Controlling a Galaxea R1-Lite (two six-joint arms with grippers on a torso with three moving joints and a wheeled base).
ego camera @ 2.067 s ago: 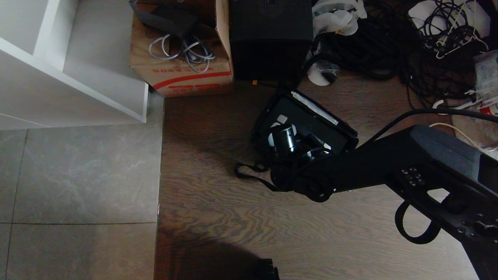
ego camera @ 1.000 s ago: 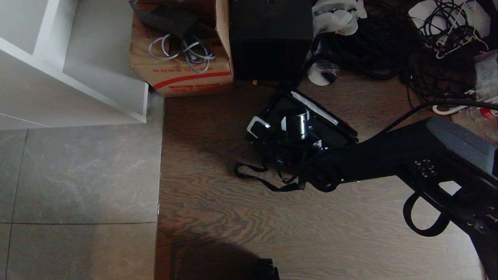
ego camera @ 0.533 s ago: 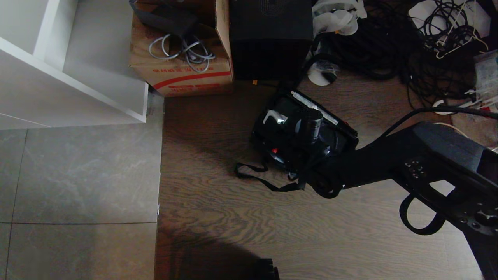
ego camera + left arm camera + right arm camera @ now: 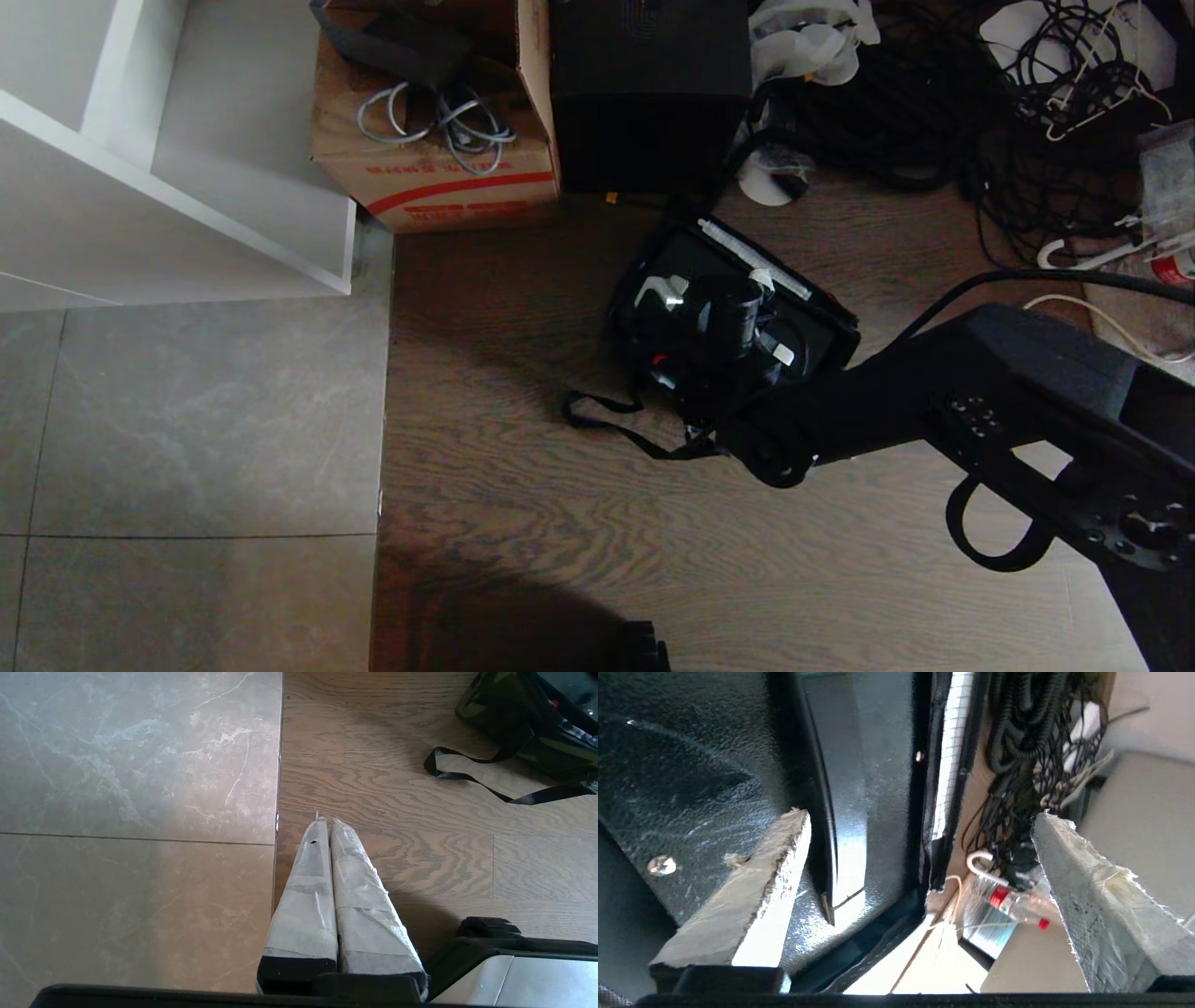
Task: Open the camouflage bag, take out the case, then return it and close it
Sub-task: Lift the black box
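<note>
From the head view I see the bag on the wood floor mid-scene with the case inside, my right gripper released over it; the right wrist confirms spread fingers, so I judge closing remains; the left gripper hangs clenched, near-left.

One camouflage bag, one case inside it. One black strap on the floor near it. One cardboard box far left; one plain black box beside it. One white shelf unit. Two grippers: left gripper, right gripper. Far-right cables uncountable.
</note>
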